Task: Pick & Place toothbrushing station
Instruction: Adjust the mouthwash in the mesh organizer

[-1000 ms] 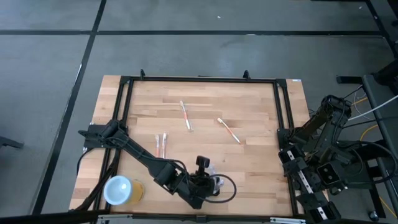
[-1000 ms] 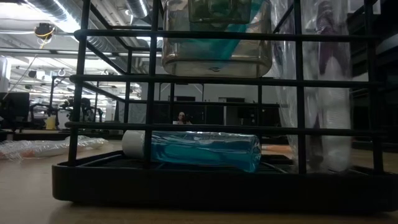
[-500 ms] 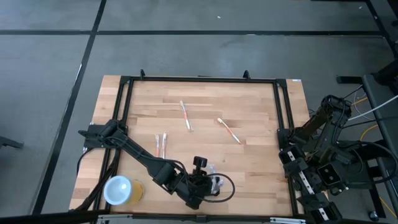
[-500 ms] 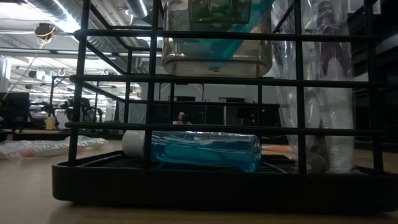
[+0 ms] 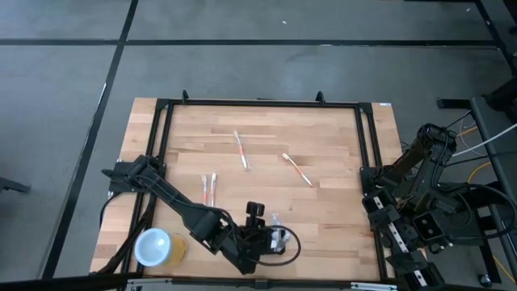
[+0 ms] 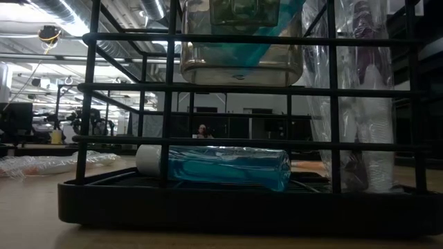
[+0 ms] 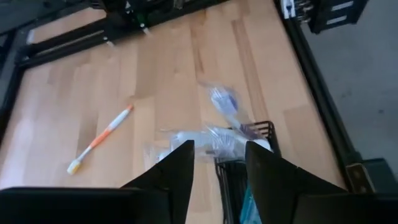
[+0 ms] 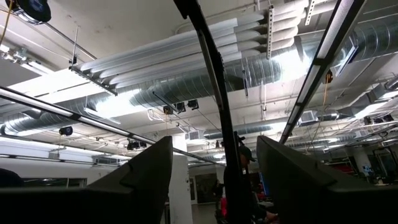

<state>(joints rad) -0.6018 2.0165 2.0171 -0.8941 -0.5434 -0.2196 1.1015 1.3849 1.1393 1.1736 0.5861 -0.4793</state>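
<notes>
Fingers of the left tool [image 7: 214,165] stand apart above the toothbrushing station [image 7: 249,168].

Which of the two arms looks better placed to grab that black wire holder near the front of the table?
The left. Its gripper reaches across the table and hovers right by the black holder, fingers apart. The right arm sits folded off the table's right side, its camera facing the ceiling.

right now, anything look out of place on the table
Yes: a blue bottle lies on its side in the toothbrushing station, and toothbrushes lie scattered on the table outside it. The left claw hovers open over it.
</notes>
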